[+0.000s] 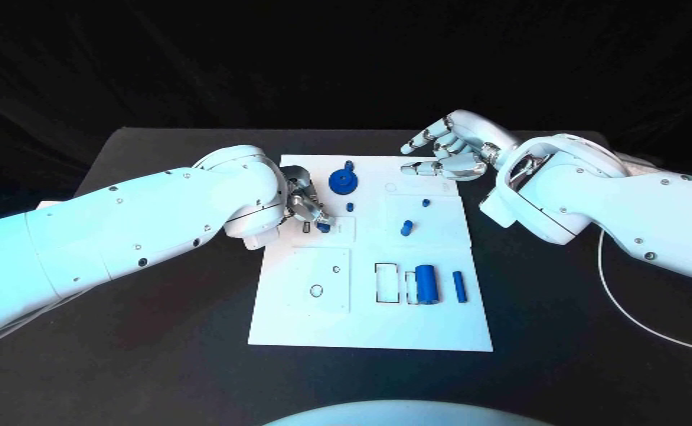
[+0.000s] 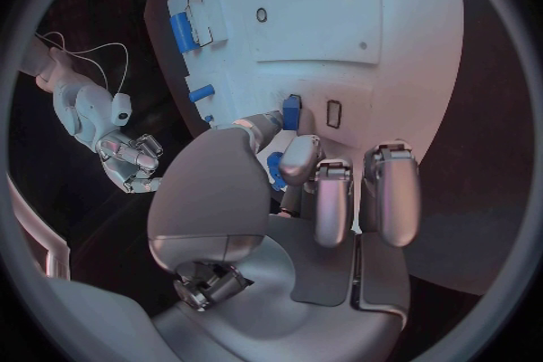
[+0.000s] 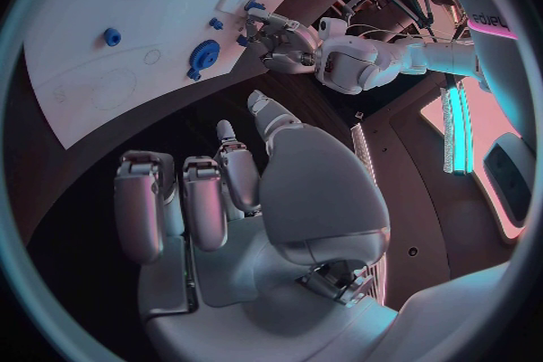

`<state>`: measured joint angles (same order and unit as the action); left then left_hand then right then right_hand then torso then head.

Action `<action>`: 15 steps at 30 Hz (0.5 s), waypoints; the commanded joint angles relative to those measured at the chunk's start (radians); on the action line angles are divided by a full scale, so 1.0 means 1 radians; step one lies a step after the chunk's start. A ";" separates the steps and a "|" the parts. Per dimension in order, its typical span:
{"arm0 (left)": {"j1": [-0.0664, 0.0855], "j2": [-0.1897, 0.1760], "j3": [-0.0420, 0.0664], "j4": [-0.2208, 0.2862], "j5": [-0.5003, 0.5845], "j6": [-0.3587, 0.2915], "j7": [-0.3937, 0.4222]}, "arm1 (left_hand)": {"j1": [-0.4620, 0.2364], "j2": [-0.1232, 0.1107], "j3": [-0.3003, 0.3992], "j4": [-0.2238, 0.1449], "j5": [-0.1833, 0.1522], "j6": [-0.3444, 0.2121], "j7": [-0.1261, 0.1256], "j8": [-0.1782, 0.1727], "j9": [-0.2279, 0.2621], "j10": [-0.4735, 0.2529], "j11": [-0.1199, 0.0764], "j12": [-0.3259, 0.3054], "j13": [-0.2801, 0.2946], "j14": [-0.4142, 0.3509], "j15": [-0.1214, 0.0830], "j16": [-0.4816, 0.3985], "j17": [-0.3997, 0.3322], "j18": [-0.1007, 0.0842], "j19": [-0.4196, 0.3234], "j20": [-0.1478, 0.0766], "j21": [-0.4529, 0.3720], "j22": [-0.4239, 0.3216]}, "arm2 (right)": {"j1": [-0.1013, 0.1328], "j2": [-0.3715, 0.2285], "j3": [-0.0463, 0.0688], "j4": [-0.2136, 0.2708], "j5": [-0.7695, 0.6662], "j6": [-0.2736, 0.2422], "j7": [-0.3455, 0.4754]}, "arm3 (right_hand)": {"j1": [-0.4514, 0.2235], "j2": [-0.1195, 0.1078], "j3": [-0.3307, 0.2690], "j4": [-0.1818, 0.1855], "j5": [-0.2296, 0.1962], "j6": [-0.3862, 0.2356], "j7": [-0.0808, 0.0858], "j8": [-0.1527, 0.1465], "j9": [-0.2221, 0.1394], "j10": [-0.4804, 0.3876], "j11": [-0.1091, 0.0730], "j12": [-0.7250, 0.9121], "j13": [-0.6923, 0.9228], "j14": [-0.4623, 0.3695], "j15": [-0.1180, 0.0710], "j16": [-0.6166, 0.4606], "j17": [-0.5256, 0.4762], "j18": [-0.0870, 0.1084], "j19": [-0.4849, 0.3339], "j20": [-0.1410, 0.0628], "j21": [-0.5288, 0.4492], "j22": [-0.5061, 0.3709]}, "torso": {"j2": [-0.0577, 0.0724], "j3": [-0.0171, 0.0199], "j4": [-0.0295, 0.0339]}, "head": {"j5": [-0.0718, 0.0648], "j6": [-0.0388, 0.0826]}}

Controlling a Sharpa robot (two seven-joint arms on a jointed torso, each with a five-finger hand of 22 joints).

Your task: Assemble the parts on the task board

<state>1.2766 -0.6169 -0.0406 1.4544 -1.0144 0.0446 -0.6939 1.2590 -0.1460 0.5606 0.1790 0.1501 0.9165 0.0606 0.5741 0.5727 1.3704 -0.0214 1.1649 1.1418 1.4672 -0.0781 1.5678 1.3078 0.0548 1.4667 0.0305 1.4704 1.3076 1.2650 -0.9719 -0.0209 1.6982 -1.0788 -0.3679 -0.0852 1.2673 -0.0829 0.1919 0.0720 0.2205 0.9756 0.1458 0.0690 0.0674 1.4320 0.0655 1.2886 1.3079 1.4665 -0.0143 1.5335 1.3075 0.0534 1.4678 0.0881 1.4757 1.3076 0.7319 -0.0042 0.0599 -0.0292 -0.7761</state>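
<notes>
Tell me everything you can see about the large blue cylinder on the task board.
The large blue cylinder is a short, thick, plain blue piece with a smooth matte surface that looks like plastic. It lies on its side on the near right part of the white task board, its long axis pointing away from the robot. A thinner blue rod lies parallel on its right, apart from it; a rectangular outline is on its left. Neither hand touches it.
</notes>
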 commanded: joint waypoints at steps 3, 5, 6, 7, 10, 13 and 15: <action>-0.006 -0.001 -0.005 0.001 -0.013 0.055 -0.064 | -0.010 -0.003 0.143 -0.138 0.006 0.007 -0.011 0.004 0.107 0.004 -0.004 0.004 0.002 0.104 -0.002 0.003 0.263 -0.017 0.021 0.001 0.006 0.110 | -0.001 0.001 0.000 0.000 -0.001 0.012 0.010 | -0.006 0.001 0.000 0.004 0.007 0.007 0.003 0.002 0.001 -0.002 -0.005 -0.003 0.085 0.083 0.000 -0.006 0.167 -0.007 -0.001 0.003 -0.005 0.049 | 0.000 0.0002 0.0004 | -0.001 -0.002; -0.006 -0.001 -0.005 0.001 -0.014 0.060 -0.066 | -0.013 -0.005 0.145 -0.139 0.008 0.006 -0.011 0.005 0.108 0.004 -0.004 0.004 0.001 0.104 -0.002 0.003 0.263 -0.017 0.021 0.001 0.006 0.111 | -0.001 0.000 0.000 0.000 -0.001 0.011 0.011 | -0.006 0.001 0.000 0.004 0.007 0.007 0.003 0.002 0.001 -0.002 -0.005 -0.003 0.085 0.083 0.000 -0.006 0.167 -0.007 -0.001 0.003 -0.005 0.049 | 0.000 0.0000 0.0005 | -0.001 -0.002; -0.006 -0.001 -0.005 0.001 -0.015 0.062 -0.067 | -0.013 -0.005 0.145 -0.139 0.008 0.006 -0.011 0.005 0.108 0.004 -0.004 0.004 0.001 0.104 -0.002 0.003 0.263 -0.017 0.021 0.001 0.006 0.111 | -0.001 0.000 0.000 0.001 0.000 0.011 0.012 | -0.006 0.001 0.000 0.005 0.007 0.007 0.003 0.002 0.001 -0.002 -0.005 -0.002 0.086 0.083 0.000 -0.006 0.168 -0.007 -0.001 0.003 -0.005 0.049 | 0.000 -0.0001 0.0005 | 0.000 -0.003; -0.006 -0.002 -0.005 0.001 -0.015 0.065 -0.068 | -0.013 -0.005 0.145 -0.139 0.008 0.006 -0.012 0.006 0.109 0.004 -0.004 0.003 0.001 0.104 -0.002 0.003 0.263 -0.017 0.022 0.001 0.006 0.111 | -0.001 0.000 0.000 0.001 0.000 0.010 0.012 | -0.006 0.001 -0.001 0.005 0.008 0.007 0.002 0.002 0.001 -0.001 -0.005 -0.002 0.086 0.083 0.000 -0.005 0.168 -0.007 -0.001 0.003 -0.005 0.048 | 0.000 -0.0001 0.0005 | 0.000 -0.003; -0.006 -0.002 -0.005 0.002 -0.017 0.074 -0.073 | -0.014 -0.006 0.146 -0.139 0.009 0.006 -0.012 0.006 0.109 0.005 -0.004 0.004 0.001 0.104 -0.002 0.003 0.263 -0.017 0.022 0.001 0.007 0.112 | -0.001 0.000 0.000 0.001 0.001 0.010 0.013 | -0.006 0.001 -0.001 0.005 0.008 0.007 0.002 0.002 0.001 -0.001 -0.005 -0.002 0.086 0.083 0.000 -0.005 0.168 -0.007 -0.001 0.003 -0.005 0.048 | 0.000 0.0001 0.0000 | 0.000 -0.004; -0.006 -0.002 -0.005 0.002 -0.019 0.078 -0.075 | -0.015 -0.006 0.146 -0.140 0.009 0.007 -0.012 0.007 0.110 0.005 -0.004 0.004 0.002 0.104 -0.002 0.003 0.263 -0.017 0.022 0.001 0.007 0.112 | -0.001 0.000 0.000 0.001 0.001 0.010 0.014 | -0.006 0.001 -0.001 0.005 0.008 0.007 0.002 0.002 0.001 -0.001 -0.005 -0.002 0.086 0.083 0.000 -0.005 0.168 -0.007 -0.001 0.003 -0.005 0.048 | 0.000 0.0002 0.0005 | 0.000 -0.004; -0.006 -0.002 -0.005 0.001 -0.019 0.080 -0.077 | -0.018 -0.007 0.147 -0.140 0.010 0.007 -0.012 0.008 0.111 0.006 -0.004 0.006 0.003 0.104 -0.002 0.003 0.263 -0.018 0.023 0.001 0.008 0.114 | -0.001 0.000 0.000 0.001 0.001 0.009 0.015 | -0.006 0.001 -0.001 0.005 0.008 0.007 0.002 0.002 0.001 -0.001 -0.005 -0.002 0.086 0.083 0.000 -0.005 0.168 -0.007 -0.001 0.003 -0.005 0.048 | 0.000 0.0005 0.0004 | 0.000 -0.004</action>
<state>1.2771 -0.6185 -0.0397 1.4551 -1.0292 0.0720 -0.6914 1.2519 -0.1531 0.5608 0.1788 0.1562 0.9165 0.0606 0.5758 0.6072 1.3708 -0.0219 1.1649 1.1434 1.4672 -0.0781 1.5678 1.3076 0.0547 1.4667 0.0305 1.4747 1.3075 1.2648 -0.9722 -0.0209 1.6982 -1.0773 -0.3678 -0.0823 1.2673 -0.0830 0.1919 0.0720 0.2247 0.9756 0.1458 0.0691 0.0674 1.4320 0.0655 1.2886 1.3077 1.4665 -0.0143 1.5335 1.3074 0.0533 1.4678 0.0881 1.4757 1.3074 0.7317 -0.0041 0.0602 -0.0297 -0.7799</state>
